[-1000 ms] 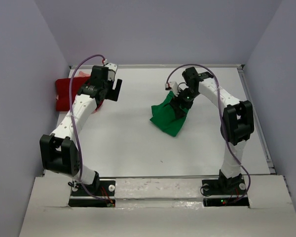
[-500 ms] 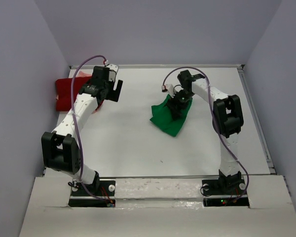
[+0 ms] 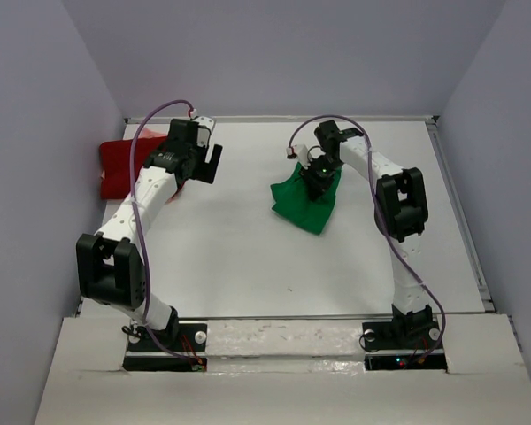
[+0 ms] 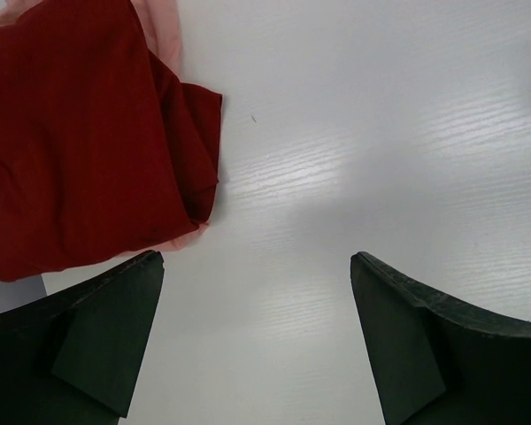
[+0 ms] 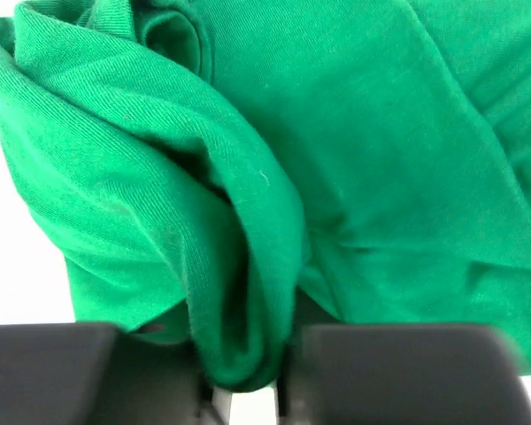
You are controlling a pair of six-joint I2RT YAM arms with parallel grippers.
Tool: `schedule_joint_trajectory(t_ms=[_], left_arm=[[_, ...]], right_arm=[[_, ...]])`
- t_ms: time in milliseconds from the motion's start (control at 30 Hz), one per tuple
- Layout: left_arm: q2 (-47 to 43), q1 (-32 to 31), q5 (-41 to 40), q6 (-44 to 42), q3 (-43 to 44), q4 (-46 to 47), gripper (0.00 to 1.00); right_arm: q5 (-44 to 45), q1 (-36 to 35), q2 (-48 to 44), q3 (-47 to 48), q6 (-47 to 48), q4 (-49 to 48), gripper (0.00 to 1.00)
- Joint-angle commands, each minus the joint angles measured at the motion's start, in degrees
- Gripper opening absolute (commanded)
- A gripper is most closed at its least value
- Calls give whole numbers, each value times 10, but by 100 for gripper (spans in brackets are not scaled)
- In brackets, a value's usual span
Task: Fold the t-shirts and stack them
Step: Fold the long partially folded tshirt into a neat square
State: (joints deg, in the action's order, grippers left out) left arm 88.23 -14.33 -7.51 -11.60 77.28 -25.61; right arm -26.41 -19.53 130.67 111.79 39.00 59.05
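The bright green t-shirt (image 3: pixel 305 202) lies crumpled in the middle of the table, filling the right wrist view (image 5: pixel 336 150). My right gripper (image 3: pixel 317 177) sits over the middle of the shirt, shut on a fold of the green cloth (image 5: pixel 248 363). The dark red t-shirt (image 3: pixel 122 164) lies folded at the far left, seen as a red mass (image 4: pixel 80 133) in the left wrist view, with a pale salmon-pink t-shirt (image 4: pixel 164 27) showing at its edges beneath. My left gripper (image 3: pixel 203 164) hovers just right of that pile, open (image 4: pixel 257 292) over bare table.
A white table (image 3: pixel 230 248) with a raised rim runs along the far and right sides. Grey walls close in the left, back and right. Both arm bases stand at the near edge.
My right gripper has moved a little left and toward the far edge and has closed on the green shirt's fold. The shirt has shifted slightly with it. The left arm has barely moved.
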Motion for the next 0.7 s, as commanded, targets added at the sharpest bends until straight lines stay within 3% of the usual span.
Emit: schedule_joint_trajectory(t_ms=[0, 67, 667], left_arm=[[-3, -6, 6, -8, 14, -2, 99], [-3, -7, 7, -10, 16, -2, 99], [3, -34, -6, -11, 46, -13, 99]], right_arm=[[15, 3, -8, 31, 3, 9, 5], [25, 3, -13, 36, 2, 15, 0], [26, 3, -64, 157, -13, 106, 0]])
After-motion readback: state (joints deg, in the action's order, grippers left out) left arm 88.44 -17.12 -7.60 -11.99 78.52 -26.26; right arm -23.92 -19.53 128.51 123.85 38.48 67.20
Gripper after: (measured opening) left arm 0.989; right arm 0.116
